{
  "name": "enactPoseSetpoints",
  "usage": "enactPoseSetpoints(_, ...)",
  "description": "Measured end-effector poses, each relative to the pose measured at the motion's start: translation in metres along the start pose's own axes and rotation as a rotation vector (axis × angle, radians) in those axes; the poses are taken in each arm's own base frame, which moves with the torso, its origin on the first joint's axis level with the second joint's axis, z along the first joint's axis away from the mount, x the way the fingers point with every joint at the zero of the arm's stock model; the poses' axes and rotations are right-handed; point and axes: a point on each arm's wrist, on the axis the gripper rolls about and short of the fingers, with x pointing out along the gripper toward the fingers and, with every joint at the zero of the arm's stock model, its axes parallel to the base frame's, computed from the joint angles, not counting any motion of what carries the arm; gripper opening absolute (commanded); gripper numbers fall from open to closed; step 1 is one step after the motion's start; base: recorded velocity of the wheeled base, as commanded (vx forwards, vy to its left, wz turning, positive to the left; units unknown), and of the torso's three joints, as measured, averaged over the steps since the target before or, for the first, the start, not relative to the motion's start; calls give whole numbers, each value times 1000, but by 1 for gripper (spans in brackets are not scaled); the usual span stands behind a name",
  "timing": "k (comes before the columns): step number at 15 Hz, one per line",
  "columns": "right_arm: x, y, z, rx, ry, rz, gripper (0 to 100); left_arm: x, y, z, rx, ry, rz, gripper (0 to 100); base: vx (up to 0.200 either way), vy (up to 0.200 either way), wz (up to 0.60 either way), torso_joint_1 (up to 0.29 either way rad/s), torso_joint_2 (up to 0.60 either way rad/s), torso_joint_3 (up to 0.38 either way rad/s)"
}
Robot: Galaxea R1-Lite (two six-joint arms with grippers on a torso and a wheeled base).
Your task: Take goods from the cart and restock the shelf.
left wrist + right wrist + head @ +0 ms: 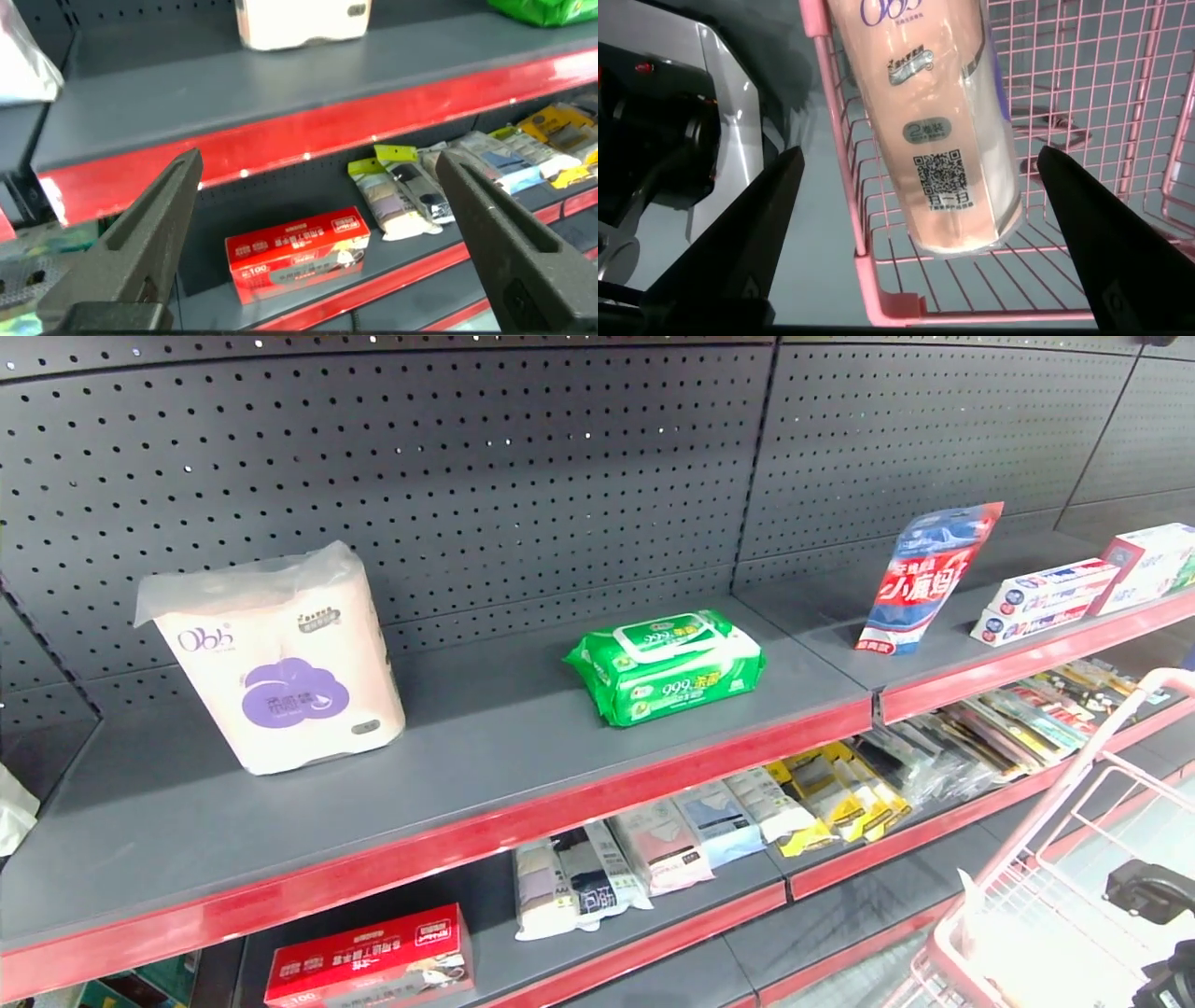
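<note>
Paper pack (945, 121) in cart (878, 285) beyond right pincer (920, 155)

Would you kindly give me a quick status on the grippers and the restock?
Left gripper open, empty, facing shelf. Right gripper open, aimed at tissue pack in cart. Cart wall close beside pack.

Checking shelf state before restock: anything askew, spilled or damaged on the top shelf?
Nothing spilled or visibly damaged. The blue-and-red pouch stands tilted rather than upright, and the green wipes pack lies skewed to the front edge of the top shelf.
</note>
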Motion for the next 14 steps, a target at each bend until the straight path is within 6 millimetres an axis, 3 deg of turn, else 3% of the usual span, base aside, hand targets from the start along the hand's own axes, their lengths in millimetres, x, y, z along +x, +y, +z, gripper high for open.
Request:
enactPoseSetpoints(6,1,-5,3,-9,-19,-24,100,0,0,0,0,0,0,100,0,0,0,-19,43,22)
enactPoseSetpoints(14,30,-12,4,-26,-26,-18,100,0,0,0,0,0,0,100,0,0,0,0,0,0)
